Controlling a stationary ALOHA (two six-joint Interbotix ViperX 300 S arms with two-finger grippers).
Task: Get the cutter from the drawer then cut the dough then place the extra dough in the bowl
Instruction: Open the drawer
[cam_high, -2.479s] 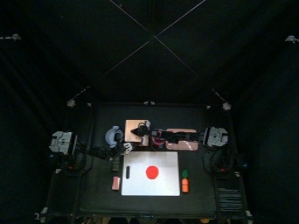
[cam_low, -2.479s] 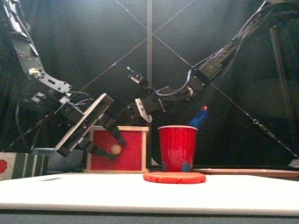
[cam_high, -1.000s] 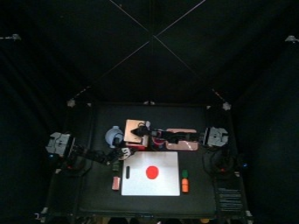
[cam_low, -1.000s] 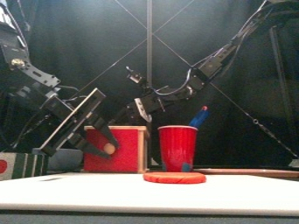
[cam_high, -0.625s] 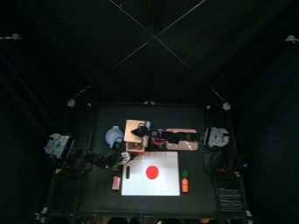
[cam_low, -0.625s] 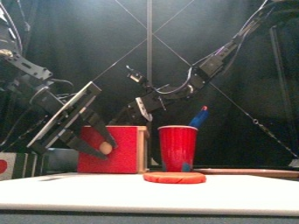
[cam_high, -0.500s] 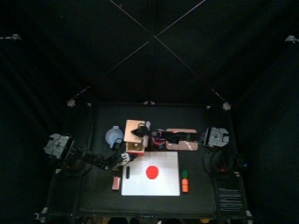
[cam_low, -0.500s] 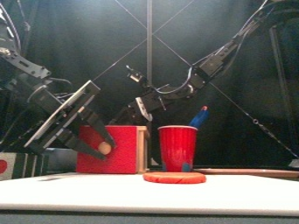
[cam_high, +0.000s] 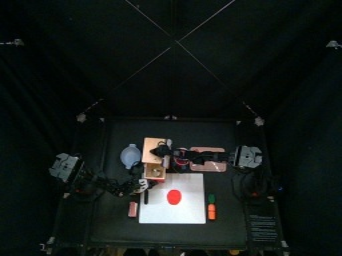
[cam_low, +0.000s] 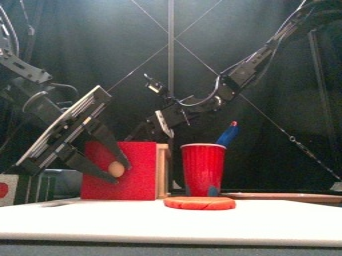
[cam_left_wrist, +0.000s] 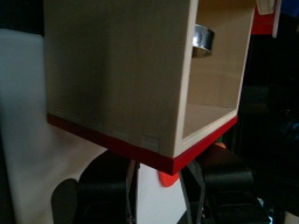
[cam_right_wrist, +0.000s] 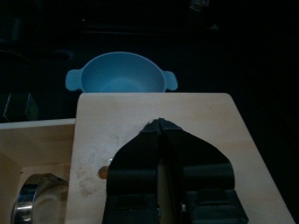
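The pale wooden box (cam_high: 156, 147) stands behind the white board (cam_low: 80, 225), on which lies the red dough disc (cam_low: 201, 203). The box's drawer (cam_left_wrist: 128, 70) is drawn out toward the front. My left gripper (cam_left_wrist: 167, 171) is shut on the knob (cam_low: 116, 170) of the red drawer front (cam_low: 134, 175). In the open drawer lies the round metal cutter (cam_left_wrist: 202, 39), also seen in the right wrist view as the cutter (cam_right_wrist: 38, 199). My right gripper (cam_right_wrist: 160, 128) is shut, its tips pressed down on the box's top (cam_right_wrist: 198, 122).
The blue-grey bowl (cam_right_wrist: 121, 74) stands left of the box. The red cup (cam_low: 203, 168) with a blue knife (cam_low: 227, 132) stands right of the box, before the pink tray (cam_high: 209, 156). Small toys (cam_high: 210, 211) lie beside the board.
My left gripper has drawn back toward the front left with the knob, and the drawer has slid further out of the box. The right gripper has stayed on the box.
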